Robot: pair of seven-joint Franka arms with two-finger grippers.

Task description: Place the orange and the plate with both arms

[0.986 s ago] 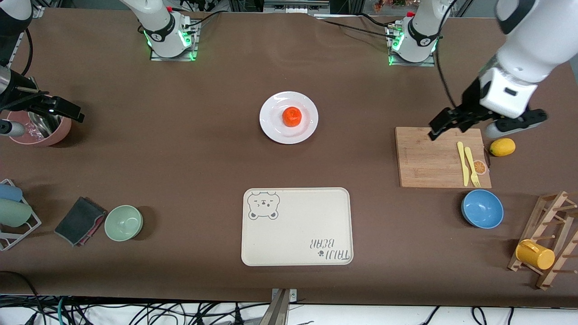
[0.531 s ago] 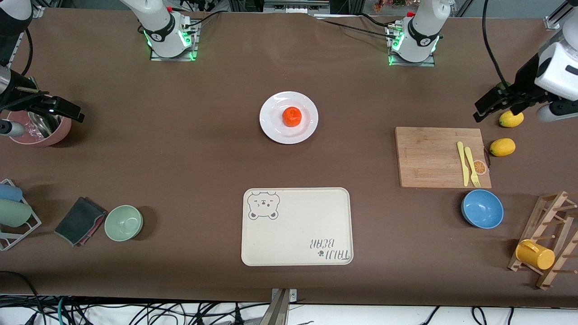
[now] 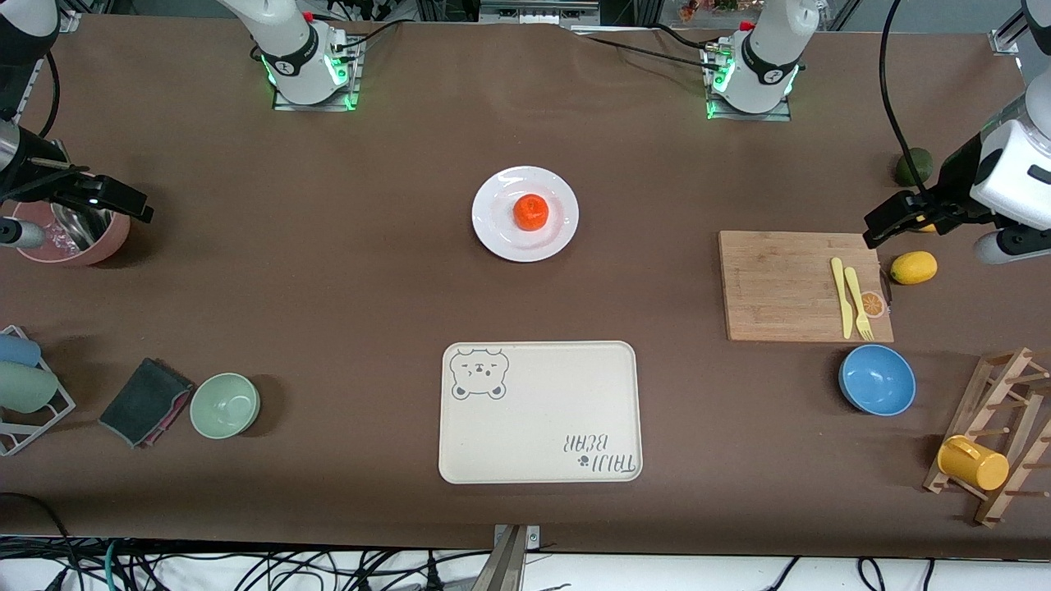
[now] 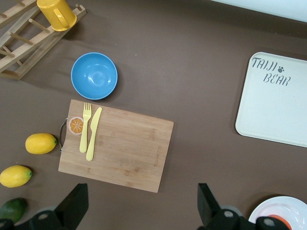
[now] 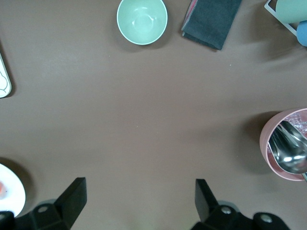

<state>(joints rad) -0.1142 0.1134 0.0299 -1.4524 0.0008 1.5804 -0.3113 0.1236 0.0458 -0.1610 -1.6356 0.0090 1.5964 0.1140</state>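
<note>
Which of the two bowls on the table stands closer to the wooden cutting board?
The blue bowl: it sits just nearer the front camera than the cutting board. The green bowl is at the right arm's end, beside a dark cloth.

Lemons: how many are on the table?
2. One lemon lies beside the cutting board. The second lemon lies beside it, farther from the front camera; in the front view the left gripper mostly hides it.

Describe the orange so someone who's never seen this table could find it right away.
Start at the cream tray with the bear drawing; farther from the front camera sits a round white plate. The orange lies on it: small, round, bright orange-red, unlike the yellow lemon beside the cutting board.
</note>
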